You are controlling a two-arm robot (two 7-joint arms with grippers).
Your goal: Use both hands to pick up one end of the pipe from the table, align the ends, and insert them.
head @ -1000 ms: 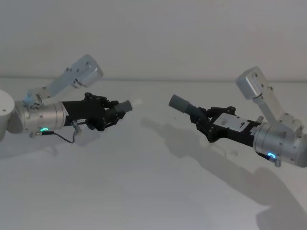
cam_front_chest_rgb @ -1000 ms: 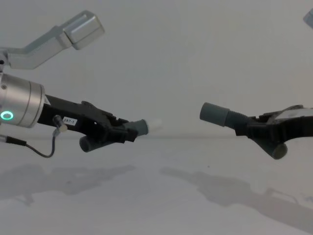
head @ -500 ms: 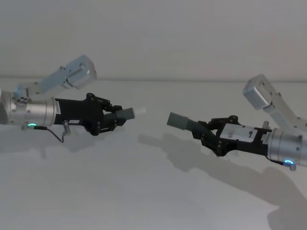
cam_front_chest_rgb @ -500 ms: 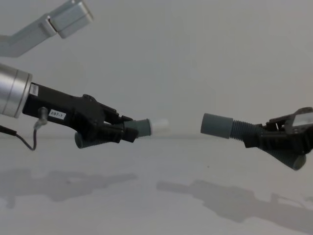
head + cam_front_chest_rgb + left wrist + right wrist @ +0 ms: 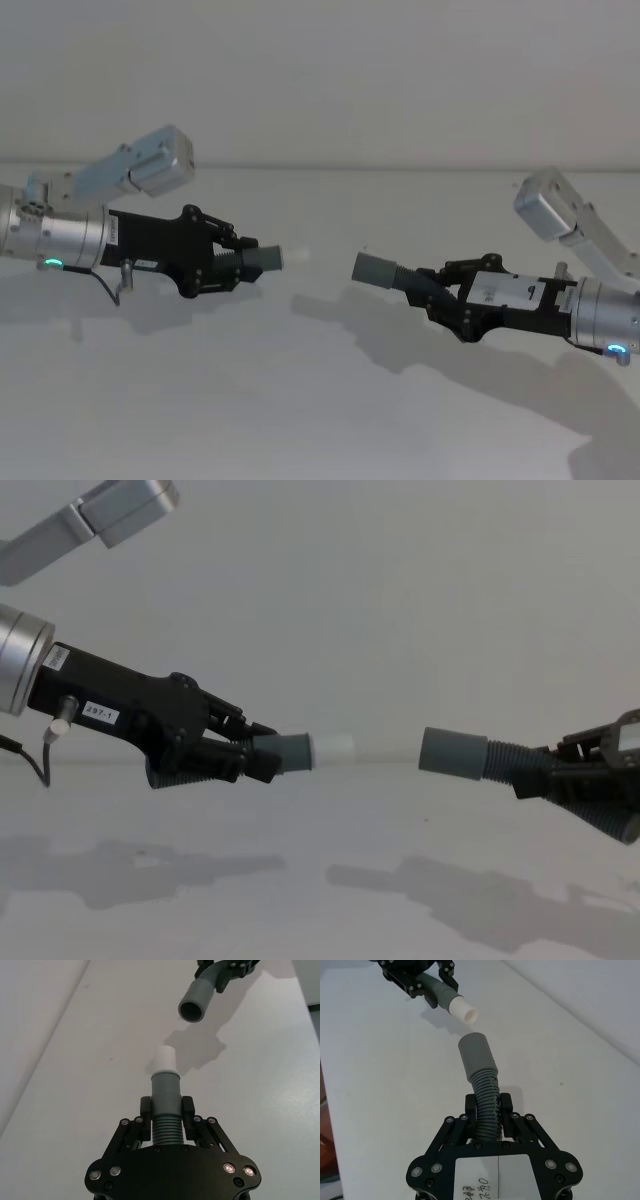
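Above the table [image 5: 300, 400], left pincer [image 5: 238, 263] and right pincer [image 5: 442, 290] clamp ribbed pipe [image 5: 262, 259], cuffs [image 5: 375, 269] protruding.

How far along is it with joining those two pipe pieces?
Done: both pieces are lifted off the table, the white-tipped piece in the left gripper, the plain grey piece in the right gripper. In hand: alignment; the white tip faces the open cuff across a gap. Left: closing that gap and pushing the tip in.

The left pipe piece [image 5: 165, 1091] was ribbed dark grey (its tip [image 5: 164, 1059] white). The right pipe piece [image 5: 479, 1060] was grey throughout.
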